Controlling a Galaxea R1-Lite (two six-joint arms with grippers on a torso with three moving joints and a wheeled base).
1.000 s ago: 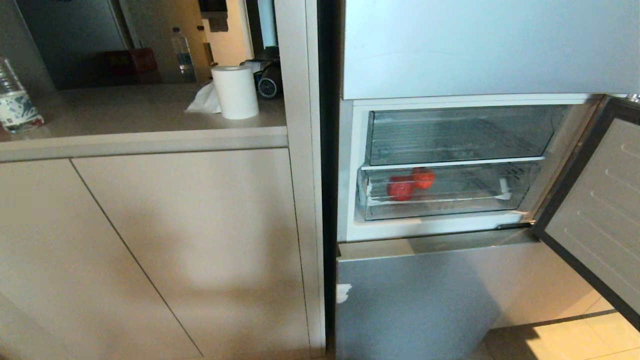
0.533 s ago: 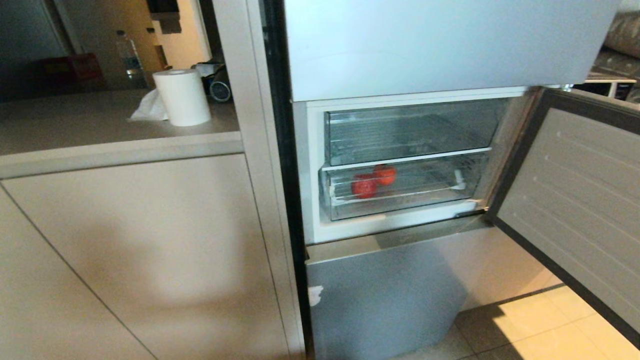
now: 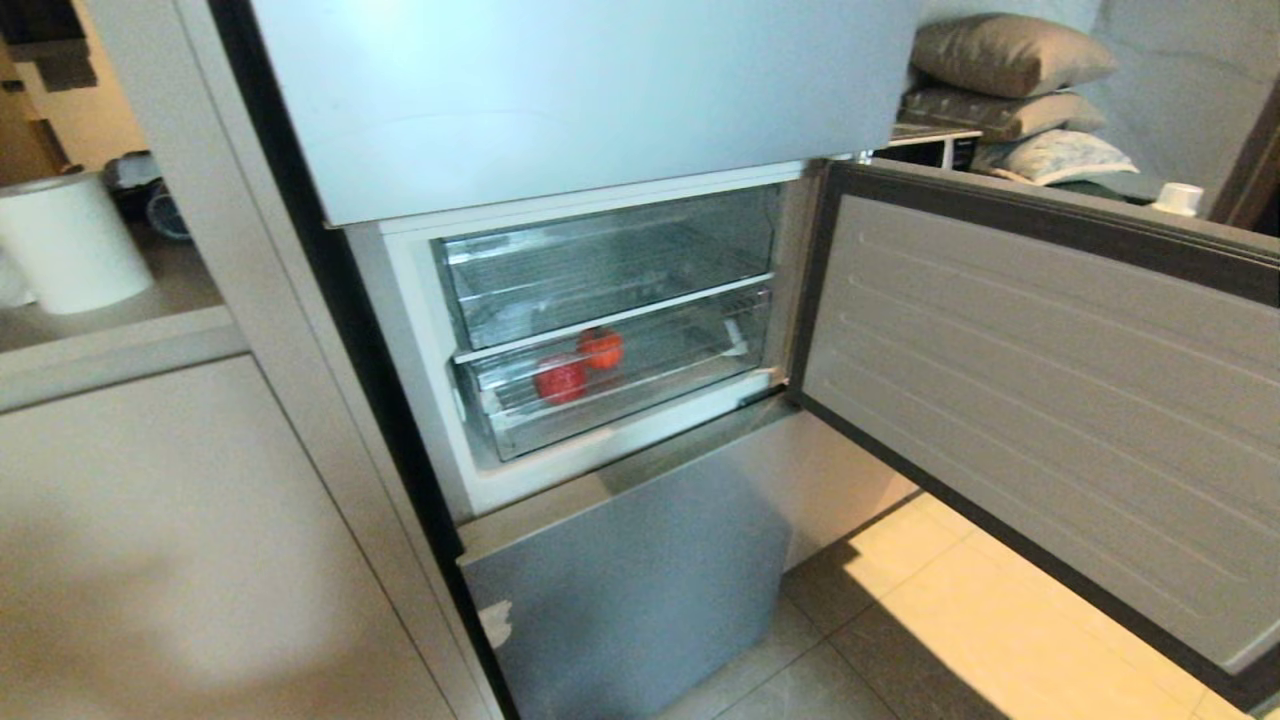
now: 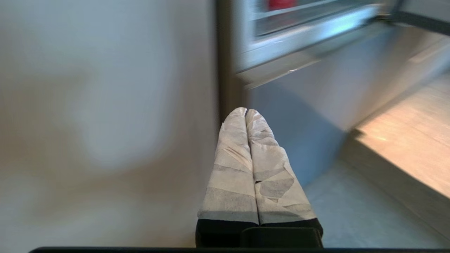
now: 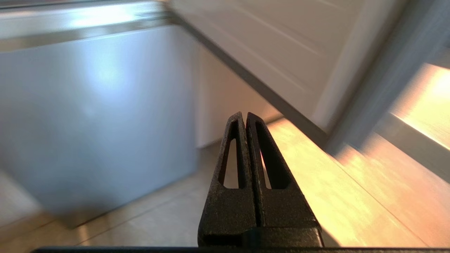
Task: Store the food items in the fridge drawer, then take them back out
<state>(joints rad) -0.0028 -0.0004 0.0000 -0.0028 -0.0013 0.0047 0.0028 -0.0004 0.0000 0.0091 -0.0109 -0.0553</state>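
Observation:
Two round glossy red food items point(image 3: 561, 380) point(image 3: 601, 348) lie side by side in the fridge drawer point(image 3: 690, 360), the lower clear bin of the open fridge compartment. One red food item point(image 4: 279, 4) also shows at the edge of the left wrist view. Neither arm appears in the head view. My left gripper point(image 4: 245, 110), with white-wrapped fingers, is shut on nothing and hangs low before the cabinet and the fridge's silver lower front. My right gripper point(image 5: 245, 115), black, is shut and empty, low over the tiled floor below the open door.
The fridge door point(image 3: 1050, 400) stands swung open to the right. An upper clear bin point(image 3: 600, 265) sits above the drawer. A beige cabinet point(image 3: 150, 550) and a counter with a white paper roll point(image 3: 70, 245) are left. Pillows point(image 3: 1010, 60) lie behind the door. Tiled floor point(image 3: 950, 600) is below.
The whole head view has slid left, so the camera has turned toward the right; the fridge, drawer and red items keep their places relative to each other.

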